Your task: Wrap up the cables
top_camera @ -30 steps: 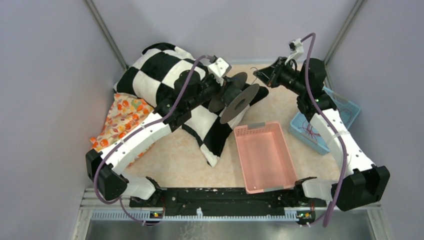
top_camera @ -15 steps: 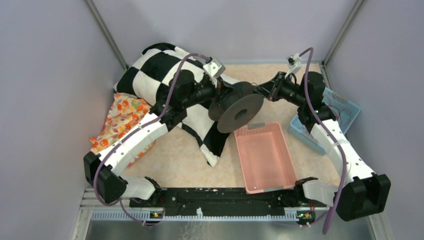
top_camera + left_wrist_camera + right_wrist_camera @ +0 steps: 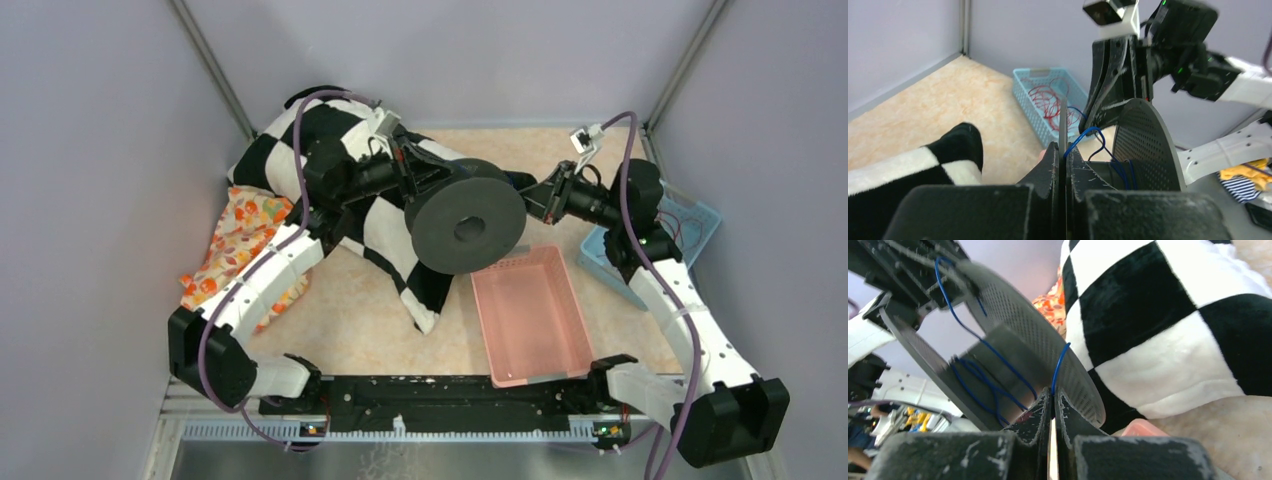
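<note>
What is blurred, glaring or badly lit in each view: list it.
Top external view: evenly lit, sharp, no glare. Left wrist view: the left gripper, close at the bottom edge, is blurred; the blue basket beyond is sharper. Right wrist view: the right gripper is blurred; the blue cable and spool flange are clear.

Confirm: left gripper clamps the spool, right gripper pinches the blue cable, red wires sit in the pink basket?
Wrong basket. The red wires sit in the blue basket, as the left wrist view shows; the pink basket holds none in the top view. The rest holds: left gripper clamps the spool, right gripper pinches the blue cable.
</note>
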{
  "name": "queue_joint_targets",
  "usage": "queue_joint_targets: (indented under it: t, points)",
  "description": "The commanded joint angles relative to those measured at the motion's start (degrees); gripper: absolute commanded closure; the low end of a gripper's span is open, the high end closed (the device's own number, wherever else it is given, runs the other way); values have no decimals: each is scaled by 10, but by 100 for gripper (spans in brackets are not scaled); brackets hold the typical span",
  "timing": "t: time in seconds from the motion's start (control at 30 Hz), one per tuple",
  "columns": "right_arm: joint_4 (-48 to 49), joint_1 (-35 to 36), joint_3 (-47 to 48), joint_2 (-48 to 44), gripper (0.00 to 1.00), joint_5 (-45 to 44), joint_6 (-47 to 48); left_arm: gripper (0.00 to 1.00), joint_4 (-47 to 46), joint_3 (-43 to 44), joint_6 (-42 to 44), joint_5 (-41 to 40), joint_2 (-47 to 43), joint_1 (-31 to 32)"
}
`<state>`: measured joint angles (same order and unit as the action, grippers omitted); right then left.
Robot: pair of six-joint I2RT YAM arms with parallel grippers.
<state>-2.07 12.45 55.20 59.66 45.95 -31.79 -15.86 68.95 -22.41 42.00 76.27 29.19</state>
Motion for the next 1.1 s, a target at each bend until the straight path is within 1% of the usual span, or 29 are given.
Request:
queue_joint_targets:
  t: [0.0,0.13,0.23,0.3,0.43,0.5,0.6,0.7,0.8,0.97,1.07]
  points:
    - [65,6,-33,-16,100,107,-36,100,-245,-6,-151,-9,8,-32]
    - [113,5,-51,-19,100,125,-62,100,-279,-7,-210,-21,29,-44]
    - [131,6,-57,-22,100,124,-70,100,-307,-18,-249,-48,38,-46]
    - [160,6,-69,-24,100,119,-95,100,-331,-30,-271,-69,43,-46]
    - [293,6,-110,-28,100,111,-167,100,-386,-52,-304,-92,54,-46]
    - [355,6,-129,-27,100,108,-201,100,-396,-56,-319,-103,58,-46]
    - [422,6,-144,-25,100,109,-239,100,-398,-60,-330,-124,63,-46]
    - [411,6,-136,-30,100,104,-233,100,-333,-64,-327,-186,60,-48]
    - [388,8,-124,-35,100,88,-223,100,-320,-77,-340,-240,57,-48]
    - [325,48,-114,-47,100,-28,-198,100,-294,-89,-382,-307,59,-48]
    - [329,77,-124,-52,100,-89,-187,100,-263,-92,-409,-340,57,-48]
